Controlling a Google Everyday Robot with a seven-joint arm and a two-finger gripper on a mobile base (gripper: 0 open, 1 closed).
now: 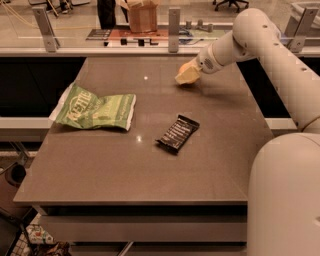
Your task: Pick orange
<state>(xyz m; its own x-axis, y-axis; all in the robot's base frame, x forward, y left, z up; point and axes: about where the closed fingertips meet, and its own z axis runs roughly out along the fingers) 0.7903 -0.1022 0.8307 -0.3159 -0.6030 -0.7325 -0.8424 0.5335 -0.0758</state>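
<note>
Orange (184, 65) is only peeking out for me as a small orange-yellow patch, sitting right up against the gripper (187, 77) at the far end of the surface (150, 175), a bit right of the middle. The pale yellowish gripper is hanging low over that spot, touching or nearly touching the top, and it's covering most of the fruit. Honestly I can't tell from this feed whether the gripper is clenched on the orange or released, so I'm not calling it either way.

The white arm (260, 35) is reaching in from the right side, bending at the elbow near the top right corner and angling down and left toward the fruit. The robot's big white body (285, 195) is filling the lower right of my view.

Everything else is lying well apart from the gripper. A crumpled green chip bag (95, 109) is resting flat on the left side of the surface, close to the left edge. A black snack bar (177, 133) is lying near the middle, turned diagonally, with its upper end pointing toward the right. It's sitting between the bag and the robot's body, nearer to me than the orange.

Behind the surface I'm seeing a rail with metal posts and a cardboard box (143, 15) beyond it.
</note>
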